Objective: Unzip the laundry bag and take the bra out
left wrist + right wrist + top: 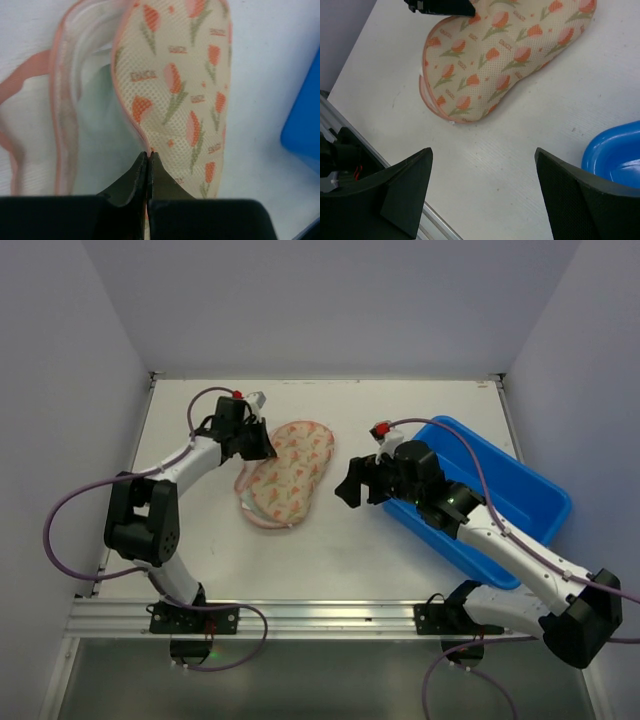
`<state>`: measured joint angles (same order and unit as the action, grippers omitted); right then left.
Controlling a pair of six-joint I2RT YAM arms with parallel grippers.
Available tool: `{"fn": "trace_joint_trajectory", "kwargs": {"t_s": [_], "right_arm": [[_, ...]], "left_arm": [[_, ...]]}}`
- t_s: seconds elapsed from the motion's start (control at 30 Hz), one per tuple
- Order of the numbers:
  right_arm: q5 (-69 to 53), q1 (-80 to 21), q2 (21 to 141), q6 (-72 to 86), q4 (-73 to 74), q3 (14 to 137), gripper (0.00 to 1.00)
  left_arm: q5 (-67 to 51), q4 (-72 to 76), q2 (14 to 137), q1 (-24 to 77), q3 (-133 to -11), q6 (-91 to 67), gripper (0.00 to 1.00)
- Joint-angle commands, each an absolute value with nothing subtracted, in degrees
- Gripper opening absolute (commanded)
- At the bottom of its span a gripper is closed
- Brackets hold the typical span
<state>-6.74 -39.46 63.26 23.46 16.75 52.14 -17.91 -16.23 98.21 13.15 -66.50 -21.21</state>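
The laundry bag, pale pink with orange tulip motifs, lies left of the table's middle. My left gripper is shut on the pink edge of its top flap and holds that flap raised. The patterned flap stands to the right of the jaws. Under it, the opening shows white soft fabric, likely the bra, and the pink-edged lower half. My right gripper is open and empty, hovering over bare table to the right of the bag.
A blue plastic tub stands at the right, under my right arm; its corner shows in the right wrist view and the left wrist view. The table's metal front rail is well away from my right gripper.
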Motion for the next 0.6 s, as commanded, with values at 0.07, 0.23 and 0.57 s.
{"fn": "trace_joint_trajectory", "kwargs": {"t_s": [0.07, 0.23, 0.57], "right_arm": [[-2.38, -38.85, 57.84, 21.89, 17.05, 53.26, 0.85], [1.13, -38.50, 53.97, 21.45, 17.58, 53.35, 0.87], [10.37, -38.15, 44.92, 20.13, 17.75, 51.24, 0.91]], "left_arm": [[-19.42, -16.52, 91.94, 22.92, -71.10, -22.58, 0.02], [-18.98, -14.68, 92.63, 33.72, -71.98, -26.27, 0.11], [-18.64, -12.48, 90.27, 41.66, -71.54, -28.30, 0.83]]}}
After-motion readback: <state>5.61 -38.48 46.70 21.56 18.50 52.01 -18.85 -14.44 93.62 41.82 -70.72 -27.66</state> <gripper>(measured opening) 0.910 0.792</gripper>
